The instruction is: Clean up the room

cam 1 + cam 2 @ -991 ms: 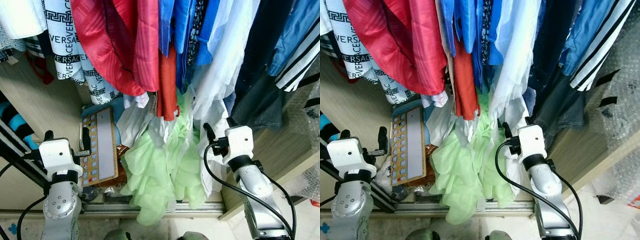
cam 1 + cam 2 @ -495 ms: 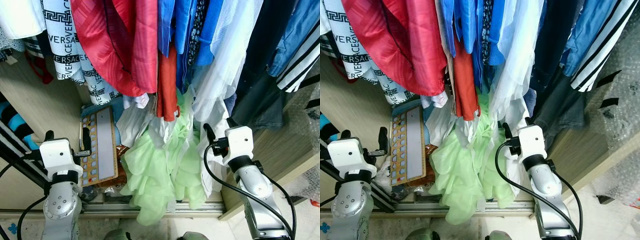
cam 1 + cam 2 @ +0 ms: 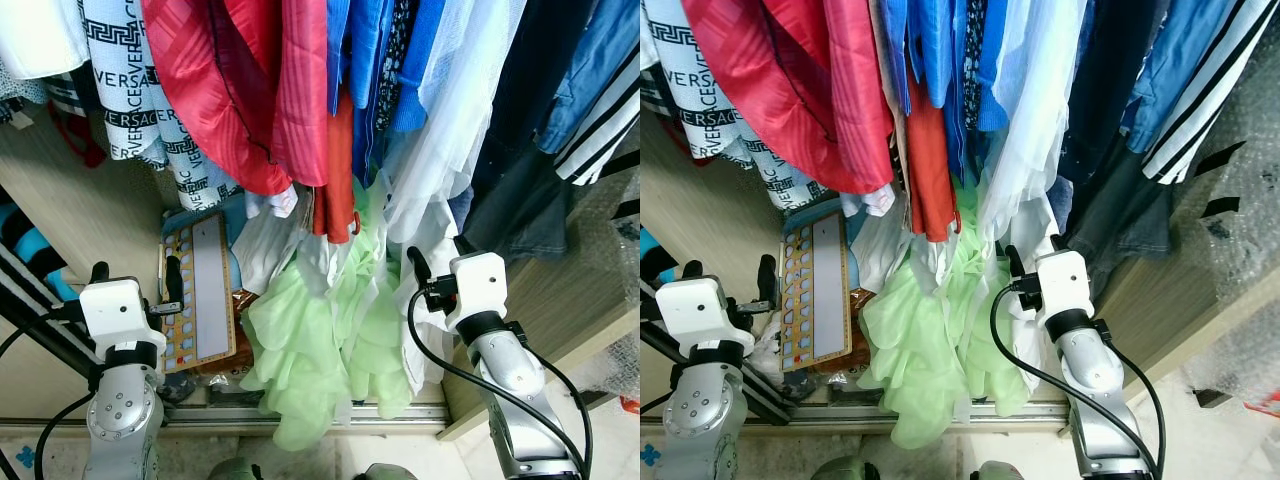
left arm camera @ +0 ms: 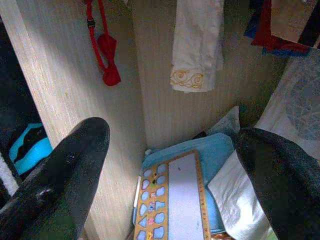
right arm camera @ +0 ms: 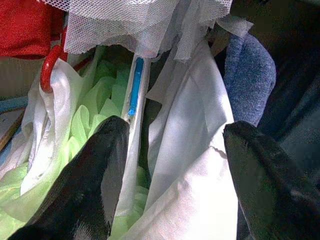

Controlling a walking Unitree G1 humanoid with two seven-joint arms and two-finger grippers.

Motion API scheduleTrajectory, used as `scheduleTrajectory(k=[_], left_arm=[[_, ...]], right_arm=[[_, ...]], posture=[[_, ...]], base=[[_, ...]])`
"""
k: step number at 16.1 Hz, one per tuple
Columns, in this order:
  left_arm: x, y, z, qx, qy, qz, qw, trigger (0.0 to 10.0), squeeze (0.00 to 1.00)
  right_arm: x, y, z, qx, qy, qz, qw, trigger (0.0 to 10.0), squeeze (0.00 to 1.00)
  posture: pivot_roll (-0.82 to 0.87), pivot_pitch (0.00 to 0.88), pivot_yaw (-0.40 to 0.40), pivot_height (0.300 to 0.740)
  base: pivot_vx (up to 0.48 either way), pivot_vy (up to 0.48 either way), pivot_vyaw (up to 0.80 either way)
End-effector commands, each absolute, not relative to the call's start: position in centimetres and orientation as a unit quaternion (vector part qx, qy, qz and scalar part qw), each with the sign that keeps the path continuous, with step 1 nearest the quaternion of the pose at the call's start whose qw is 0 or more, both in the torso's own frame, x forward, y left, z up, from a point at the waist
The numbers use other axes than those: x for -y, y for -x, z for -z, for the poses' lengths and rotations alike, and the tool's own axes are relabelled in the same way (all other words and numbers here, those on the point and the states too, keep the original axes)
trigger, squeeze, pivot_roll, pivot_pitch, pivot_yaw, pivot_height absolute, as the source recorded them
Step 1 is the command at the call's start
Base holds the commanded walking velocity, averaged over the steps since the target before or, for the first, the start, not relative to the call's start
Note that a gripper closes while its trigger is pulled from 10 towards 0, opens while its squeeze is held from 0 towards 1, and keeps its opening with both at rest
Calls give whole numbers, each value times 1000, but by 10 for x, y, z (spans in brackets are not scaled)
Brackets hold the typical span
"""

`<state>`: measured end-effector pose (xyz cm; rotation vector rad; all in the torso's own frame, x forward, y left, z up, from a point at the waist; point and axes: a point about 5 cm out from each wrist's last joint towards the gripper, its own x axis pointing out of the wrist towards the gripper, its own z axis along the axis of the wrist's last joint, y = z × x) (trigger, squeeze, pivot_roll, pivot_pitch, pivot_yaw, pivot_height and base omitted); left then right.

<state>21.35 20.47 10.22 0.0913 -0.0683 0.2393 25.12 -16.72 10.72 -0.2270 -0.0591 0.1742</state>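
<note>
We face an open wardrobe (image 3: pixel 90 215) packed with hanging clothes: a red jacket (image 3: pixel 235 90), a patterned white garment (image 3: pixel 135 90), blue shirts (image 3: pixel 375 60), a white mesh dress (image 3: pixel 455 110) and dark clothes (image 3: pixel 530 150) on the right. Below them a light green frilly garment (image 3: pixel 310 350) spills down to the wardrobe's bottom rail. Beside it, a wooden shape board (image 3: pixel 198 292) leans on a blue item at the wardrobe floor. Our left pincer (image 4: pixel 170 165) is raised in front of the board, fingers (image 4: pixel 70 165) wide apart, gripping nothing. Our right pincer (image 5: pixel 172 170) is up against white fabric (image 5: pixel 192 150) just beside the green garment, fingers (image 5: pixel 100 175) spread wide, the cloth lying between them but not clamped. A red bow (image 4: pixel 107 60) hangs on the wardrobe's side wall.
</note>
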Motion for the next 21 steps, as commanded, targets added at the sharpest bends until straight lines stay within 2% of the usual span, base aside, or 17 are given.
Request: scheduleTrajectory(k=[1, 10, 16, 21], left_arm=[[-205, -213, -99, 28, -49, -115, 992, 10000, 0], [-206, -232, -103, 45, -60, -97, 992, 10000, 0], [-209, -220, -91, 28, -47, -129, 990, 10000, 0], [-208, -219, -88, 27, -44, -127, 991, 10000, 0]], right_arm=[[168, -252, -110, 34, 108, -84, 990, 10000, 0], [163, -264, -110, 45, 97, -73, 992, 10000, 0], [164, -270, -108, 31, 107, -91, 990, 10000, 0], [165, -272, -108, 30, 101, -76, 992, 10000, 0]], posture=[[-58, 0, 6, 740], [-78, 0, 50, 740], [-48, 0, -10, 740], [-59, 0, -2, 740]], base=[[0, 0, 0], [0, 0, 0], [0, 0, 0], [0, 0, 0]])
